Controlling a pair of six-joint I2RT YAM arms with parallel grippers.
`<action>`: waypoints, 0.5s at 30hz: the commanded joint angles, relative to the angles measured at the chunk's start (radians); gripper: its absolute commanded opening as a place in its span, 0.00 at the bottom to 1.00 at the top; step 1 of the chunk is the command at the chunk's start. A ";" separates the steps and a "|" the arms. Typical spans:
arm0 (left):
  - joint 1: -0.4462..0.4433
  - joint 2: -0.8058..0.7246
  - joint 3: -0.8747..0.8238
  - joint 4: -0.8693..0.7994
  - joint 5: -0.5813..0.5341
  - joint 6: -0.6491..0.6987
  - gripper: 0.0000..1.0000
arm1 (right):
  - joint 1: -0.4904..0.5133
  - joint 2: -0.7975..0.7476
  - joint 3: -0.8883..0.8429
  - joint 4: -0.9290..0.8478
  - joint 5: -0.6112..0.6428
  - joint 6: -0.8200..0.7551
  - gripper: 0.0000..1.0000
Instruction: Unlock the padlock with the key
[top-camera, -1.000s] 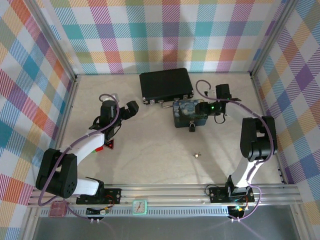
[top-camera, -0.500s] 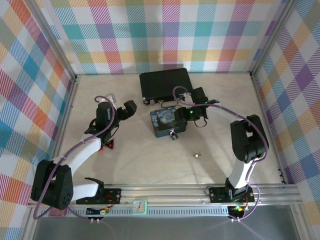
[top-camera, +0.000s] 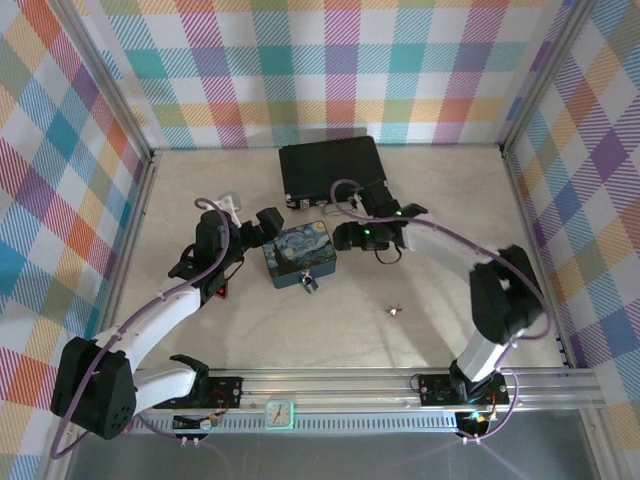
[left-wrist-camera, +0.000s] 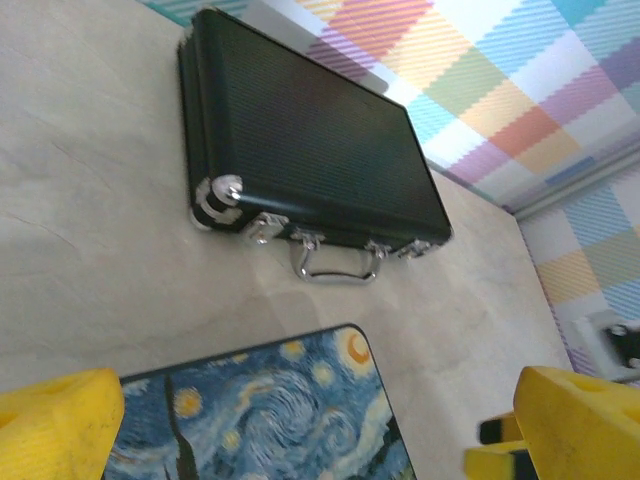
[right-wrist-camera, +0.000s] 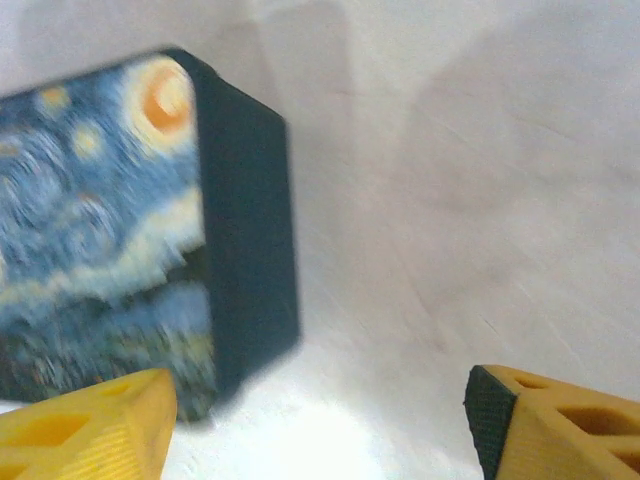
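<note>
From where I stand, the real work has not begun. The key lies by itself on the bench, well apart from both sets of jaws. It is out toward the arms' bases from the right jaws, and neither holds it. The padlock hangs at the near face of the blue painted box, which sits between the two sets of jaws. The left jaws stand wide open just beside the box's far left corner, and the box top shows between their yellow pads. The right jaws are spread too, gripping nothing, just beside the box's right wall. The black briefcase lies beyond both. The shackle is too small to read, but with no key in it I judge the lock still fastened. Left to do: pick up the key, steady the lock, insert the key and turn it.
</note>
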 joint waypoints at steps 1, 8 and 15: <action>-0.032 -0.005 -0.023 0.015 -0.024 -0.012 1.00 | 0.000 -0.106 -0.108 -0.191 0.119 0.073 0.74; -0.062 0.071 -0.006 0.071 -0.051 -0.036 1.00 | 0.001 -0.247 -0.322 -0.271 0.205 0.316 0.58; -0.068 0.090 -0.001 0.073 -0.049 -0.041 1.00 | 0.001 -0.282 -0.425 -0.179 0.230 0.394 0.44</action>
